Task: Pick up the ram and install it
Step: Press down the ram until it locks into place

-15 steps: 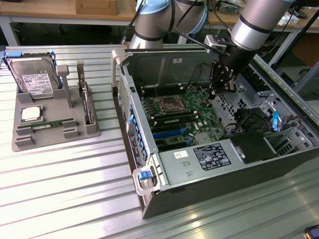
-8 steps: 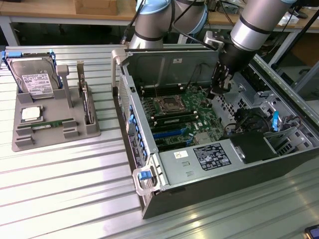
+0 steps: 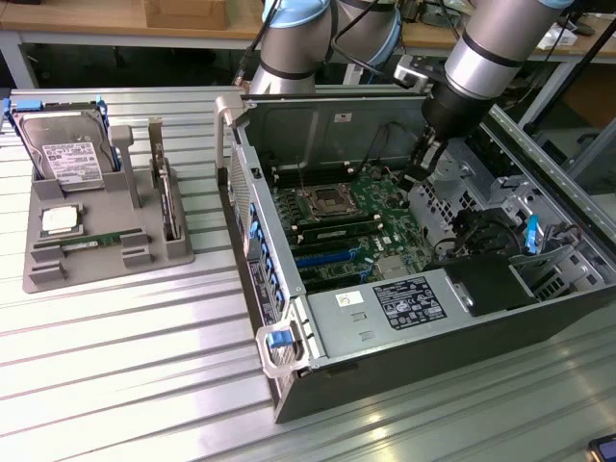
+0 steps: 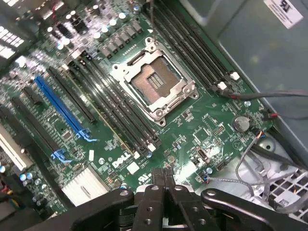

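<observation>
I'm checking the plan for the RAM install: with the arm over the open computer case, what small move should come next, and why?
Probably lift out of the case and travel toward the gray holder. The gripper is shut with nothing between its fingers, above the motherboard, while the ram lies in the holder on the exterior view's left.

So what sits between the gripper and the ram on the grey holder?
In the exterior view: the open computer case's wall and bare table separate the gripper from the ram.
</observation>
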